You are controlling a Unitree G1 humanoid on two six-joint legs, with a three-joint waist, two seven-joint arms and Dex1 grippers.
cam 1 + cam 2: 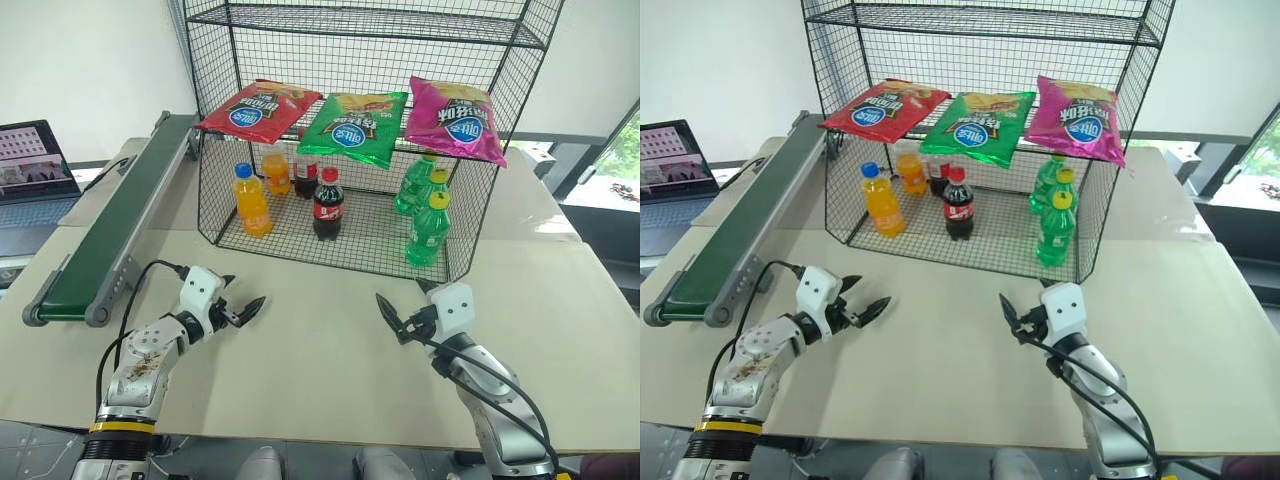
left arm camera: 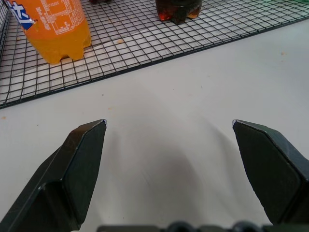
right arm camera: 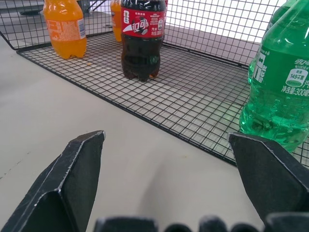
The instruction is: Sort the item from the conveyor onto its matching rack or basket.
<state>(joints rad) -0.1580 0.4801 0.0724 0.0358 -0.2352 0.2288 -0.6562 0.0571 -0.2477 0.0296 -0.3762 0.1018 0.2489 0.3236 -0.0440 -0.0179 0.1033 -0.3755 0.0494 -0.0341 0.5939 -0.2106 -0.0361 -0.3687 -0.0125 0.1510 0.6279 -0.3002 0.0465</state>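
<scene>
On the middle shelf of the black wire rack (image 1: 470, 250), upper centre of the frame, the red chip bag (image 1: 258, 109) lies beside a green bag (image 1: 354, 126). Lower down, the left gripper (image 1: 243, 309) and right gripper (image 1: 392, 318) hover over the table (image 1: 310, 350), fingers spread, both empty.

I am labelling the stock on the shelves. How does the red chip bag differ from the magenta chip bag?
The red chip bag lies at the left end of the black wire rack's middle shelf, nearest the conveyor; the magenta chip bag lies at the right end, with a green bag between them. The red one's front edge angles toward the left, the magenta one's toward the right. Both lie flat, carry a round blue logo and overhang the shelf's front.
</scene>
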